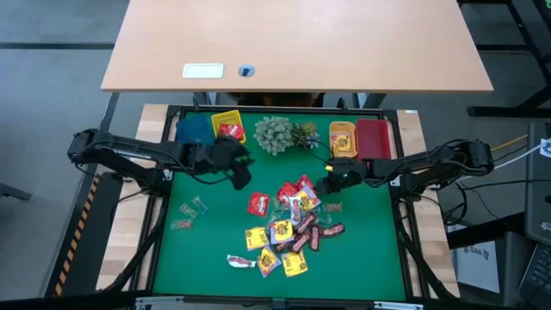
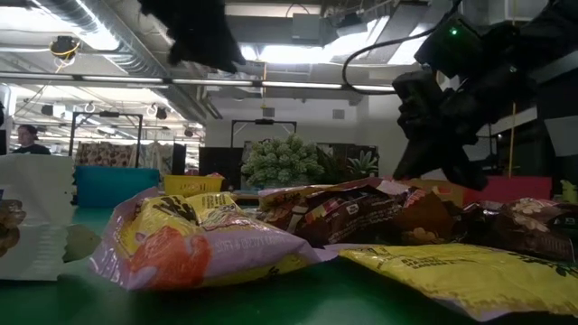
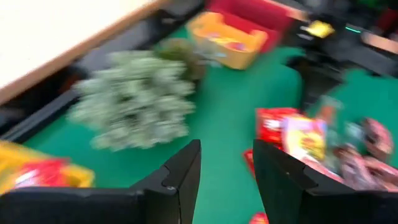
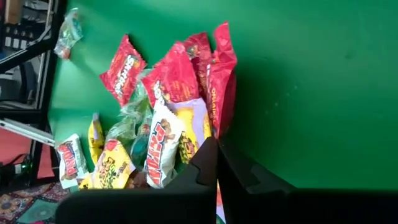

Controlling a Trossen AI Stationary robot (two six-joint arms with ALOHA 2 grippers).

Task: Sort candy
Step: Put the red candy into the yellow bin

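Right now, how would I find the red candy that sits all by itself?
Start at the big candy pile in the middle of the green mat. Look just off its upper left edge, toward the left gripper. There lies one red packet, flat and alone, touching no other candy.

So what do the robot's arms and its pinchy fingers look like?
Both arms are dark, nearly black, thin and jointed, with black cables along them. The left gripper has two flat, wedge-shaped black fingers. The right gripper has the same kind of dark angular fingers, and a small green light glows on that arm.
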